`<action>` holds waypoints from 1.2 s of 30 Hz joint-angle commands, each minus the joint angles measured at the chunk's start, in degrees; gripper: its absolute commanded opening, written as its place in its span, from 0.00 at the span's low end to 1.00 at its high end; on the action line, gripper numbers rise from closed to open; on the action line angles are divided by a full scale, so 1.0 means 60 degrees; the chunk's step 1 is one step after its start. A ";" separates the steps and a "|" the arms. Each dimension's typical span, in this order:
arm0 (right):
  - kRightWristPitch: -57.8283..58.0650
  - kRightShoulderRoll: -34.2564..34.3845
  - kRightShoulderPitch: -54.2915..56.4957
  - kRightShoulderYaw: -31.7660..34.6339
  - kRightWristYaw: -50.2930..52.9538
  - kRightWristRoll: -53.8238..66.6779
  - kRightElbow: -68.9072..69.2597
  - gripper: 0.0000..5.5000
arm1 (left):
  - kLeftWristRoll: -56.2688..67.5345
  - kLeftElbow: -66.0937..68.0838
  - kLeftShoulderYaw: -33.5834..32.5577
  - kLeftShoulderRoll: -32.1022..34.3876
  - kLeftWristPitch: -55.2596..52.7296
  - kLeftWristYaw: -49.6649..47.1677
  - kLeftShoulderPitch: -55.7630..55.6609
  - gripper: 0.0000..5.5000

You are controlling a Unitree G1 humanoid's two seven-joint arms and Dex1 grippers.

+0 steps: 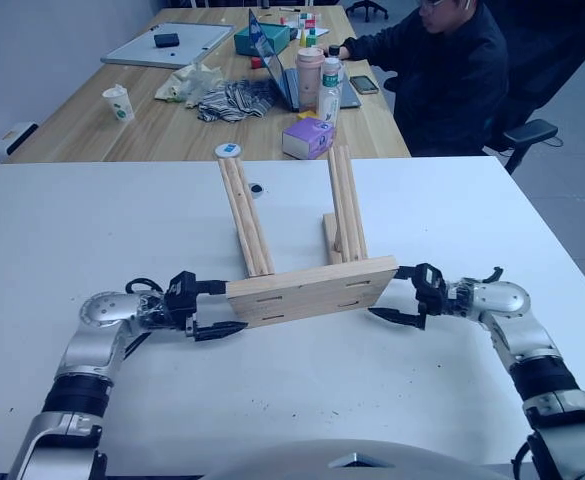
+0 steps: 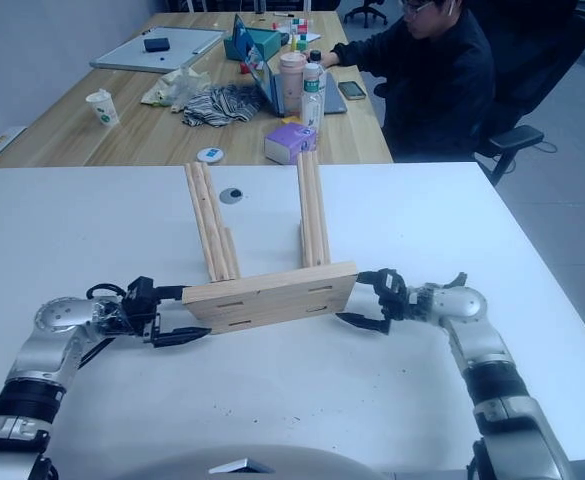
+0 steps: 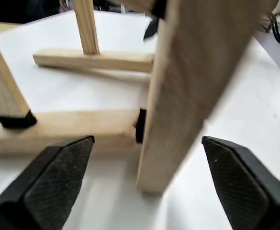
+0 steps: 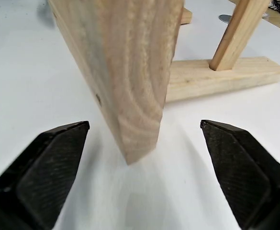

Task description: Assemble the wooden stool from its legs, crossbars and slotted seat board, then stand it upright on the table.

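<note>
Lying sideways on the white table (image 1: 72,220), the pale wooden stool (image 1: 312,292) looks stiff and light, best gripped by its seat-board ends, where the left end effector (image 1: 224,308) and right end effector (image 1: 396,293) sit with fingers apart.

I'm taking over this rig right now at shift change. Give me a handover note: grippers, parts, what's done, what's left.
Left gripper: open, straddling the seat board at its left end, not clamped.
Right gripper: open, likewise at the right end.
Stool: on its side on the table, seat board on edge nearest the robot, legs pointing away.
Done: legs and crossbars look fitted.
To do: grip the board and stand the stool upright.
</note>
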State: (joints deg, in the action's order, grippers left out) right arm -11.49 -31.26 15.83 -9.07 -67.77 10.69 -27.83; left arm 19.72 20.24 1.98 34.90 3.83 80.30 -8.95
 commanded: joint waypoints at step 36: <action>1.0677 0.1114 0.9000 0.6771 0.9781 0.7545 -0.5189 0.32 | 0.3881 0.8186 -0.3132 -0.1582 -0.9280 -0.9195 -1.0536 0.28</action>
State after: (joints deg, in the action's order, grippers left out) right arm 54.78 -25.79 64.23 29.85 -12.62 56.28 -57.11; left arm 49.99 65.92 -17.67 25.16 -58.28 31.00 -71.09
